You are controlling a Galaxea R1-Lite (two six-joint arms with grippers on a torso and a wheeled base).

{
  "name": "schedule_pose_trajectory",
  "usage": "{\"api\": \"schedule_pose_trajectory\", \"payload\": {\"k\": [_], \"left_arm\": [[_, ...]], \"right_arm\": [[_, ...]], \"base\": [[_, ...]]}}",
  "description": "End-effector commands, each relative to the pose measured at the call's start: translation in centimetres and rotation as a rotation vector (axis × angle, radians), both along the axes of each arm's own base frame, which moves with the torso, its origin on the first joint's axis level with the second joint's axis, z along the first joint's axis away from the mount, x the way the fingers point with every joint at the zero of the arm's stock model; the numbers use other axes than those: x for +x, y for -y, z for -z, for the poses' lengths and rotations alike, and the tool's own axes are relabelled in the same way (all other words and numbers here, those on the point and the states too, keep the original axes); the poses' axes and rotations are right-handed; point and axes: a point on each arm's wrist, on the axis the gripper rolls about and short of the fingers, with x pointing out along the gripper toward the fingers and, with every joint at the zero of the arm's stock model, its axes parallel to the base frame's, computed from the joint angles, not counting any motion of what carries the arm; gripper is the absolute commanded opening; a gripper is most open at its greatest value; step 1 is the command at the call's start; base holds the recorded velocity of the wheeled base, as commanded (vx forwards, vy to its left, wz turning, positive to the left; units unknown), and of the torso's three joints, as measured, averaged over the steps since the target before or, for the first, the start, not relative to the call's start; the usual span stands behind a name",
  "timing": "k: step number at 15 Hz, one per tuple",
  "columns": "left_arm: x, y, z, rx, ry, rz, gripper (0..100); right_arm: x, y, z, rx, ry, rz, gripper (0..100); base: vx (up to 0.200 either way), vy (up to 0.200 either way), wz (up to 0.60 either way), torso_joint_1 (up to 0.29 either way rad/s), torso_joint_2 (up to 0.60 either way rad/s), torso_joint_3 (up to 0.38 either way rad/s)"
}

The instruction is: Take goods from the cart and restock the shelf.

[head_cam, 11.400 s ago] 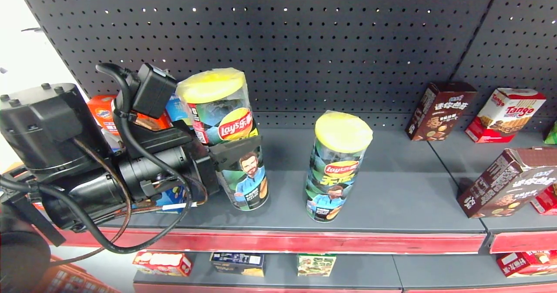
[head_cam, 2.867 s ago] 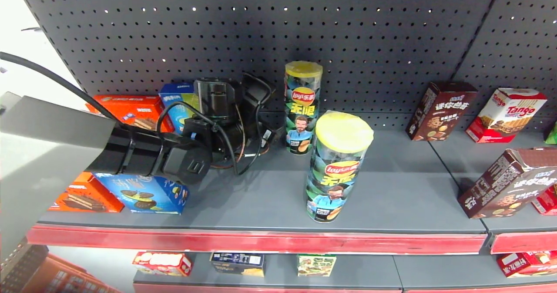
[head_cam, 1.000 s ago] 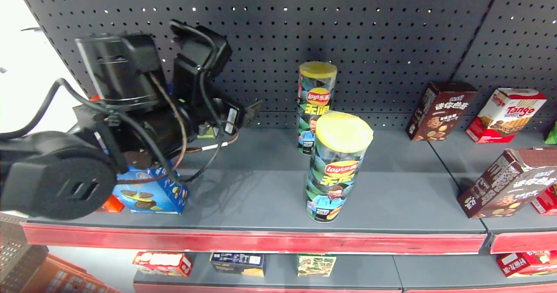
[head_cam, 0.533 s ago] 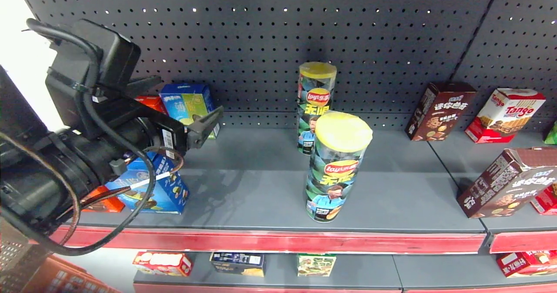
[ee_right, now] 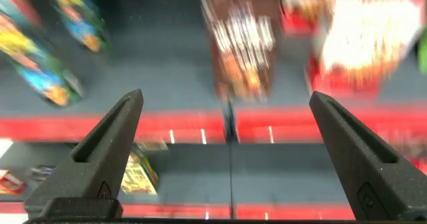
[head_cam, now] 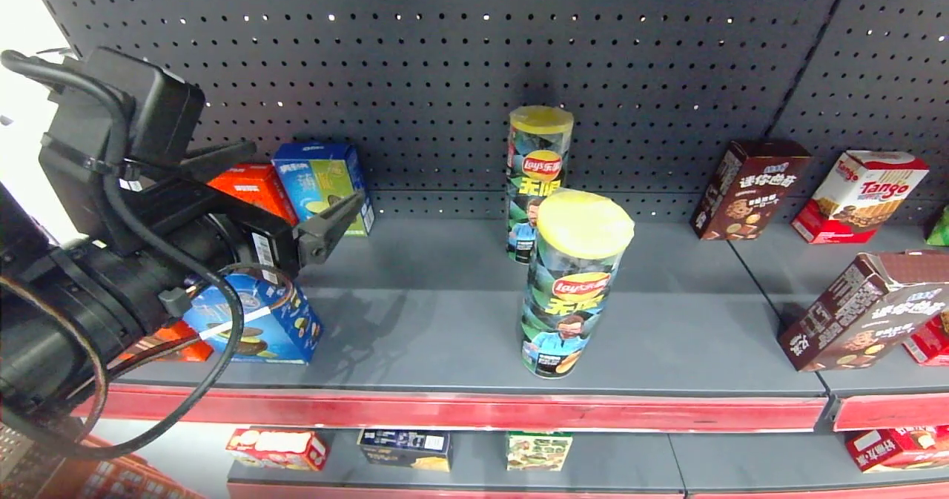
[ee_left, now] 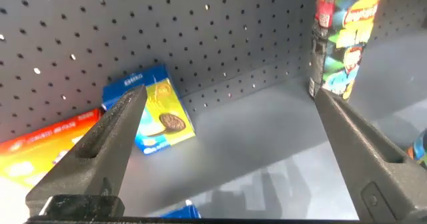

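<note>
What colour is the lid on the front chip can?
Yellow; the lid on the front chip can shows best in the head view.

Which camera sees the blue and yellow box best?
The left wrist view: the blue and yellow box stands close up, a claw finger hiding one edge. The head view has it farther off, a finger crossing its bottom. The right wrist view faces other goods.

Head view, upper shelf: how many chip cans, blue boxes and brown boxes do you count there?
Chip cans: 2, front can and back can.
Blue boxes: 2, rear blue box and front blue box.
Brown boxes: 2, rear brown box and front brown box.
Total: 6.
</note>
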Motion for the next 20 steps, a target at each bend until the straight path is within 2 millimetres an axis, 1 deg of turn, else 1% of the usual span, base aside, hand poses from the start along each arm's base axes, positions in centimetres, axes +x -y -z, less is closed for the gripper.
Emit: {"api": "schedule_pose_trajectory", "payload": {"k": [1, 2, 3, 4, 5, 7, 9, 10, 11, 12, 14, 17, 20], "left_arm": [[0.0, -0.1, 0.6, 0.008, -0.016, -0.002, 100], [0.0, -0.1, 0.6, 0.006, -0.012, -0.004, 100], [0.0, -0.2, 0.6, 0.005, -0.009, -0.005, 100], [-0.1, -0.2, 0.6, 0.002, -0.008, -0.007, 100], [0.0, -0.3, 0.5, 0.002, -0.007, -0.013, 100], [0.2, -0.7, 0.5, 0.002, -0.007, -0.030, 100], [0.2, -0.7, 0.4, -0.001, -0.001, -0.031, 100], [0.2, -0.7, 0.4, 0.000, -0.001, -0.031, 100], [0.2, -0.7, 0.4, -0.001, -0.001, -0.031, 100], [0.2, -0.7, 0.3, 0.000, 0.001, -0.030, 100], [0.3, -0.6, 0.3, 0.000, 0.003, -0.030, 100], [0.4, -0.7, -0.2, -0.007, 0.017, -0.033, 100], [0.3, -0.7, -0.3, -0.009, 0.020, -0.033, 100]], "right_arm": [[5.1, -0.4, -7.5, -0.099, -0.119, -0.114, 100], [6.8, -0.7, -8.2, -0.145, -0.155, -0.164, 100], [7.6, -0.9, -8.5, -0.167, -0.172, -0.186, 100], [9.9, -1.7, -8.8, -0.193, -0.228, -0.284, 100], [10.9, -2.5, -8.8, -0.203, -0.258, -0.355, 100], [12.3, -4.2, -8.5, -0.223, -0.305, -0.479, 100], [13.7, -5.6, -8.3, -0.239, -0.337, -0.541, 100], [14.1, -6.0, -8.3, -0.244, -0.340, -0.552, 100], [15.0, -6.9, -8.2, -0.250, -0.346, -0.578, 100], [15.6, -7.4, -7.9, -0.259, -0.369, -0.596, 100], [16.5, -8.3, -6.6, -0.279, -0.435, -0.611, 100], [18.5, -9.4, -5.9, -0.300, -0.477, -0.550, 100], [20.4, -10.6, -5.4, -0.318, -0.502, -0.506, 100]], "base": [[0.000, 0.000, 0.00, 0.000, 0.00, 0.000], [0.000, 0.000, 0.00, 0.000, 0.00, 0.000], [0.000, 0.000, 0.00, 0.000, 0.00, 0.000], [0.000, 0.000, 0.00, 0.000, 0.00, 0.000], [0.000, 0.000, 0.00, 0.000, 0.00, 0.000], [0.000, 0.000, 0.00, 0.000, 0.00, 0.000], [0.000, 0.000, 0.00, 0.000, 0.00, 0.000], [0.000, 0.000, 0.00, 0.000, 0.00, 0.000], [0.000, 0.000, 0.00, 0.000, 0.00, 0.000], [0.000, 0.000, 0.00, 0.000, 0.00, 0.000], [0.000, 0.000, 0.00, 0.000, 0.00, 0.000], [0.000, 0.000, 0.00, 0.000, 0.00, 0.000], [0.000, 0.000, 0.00, 0.000, 0.00, 0.000]]}}
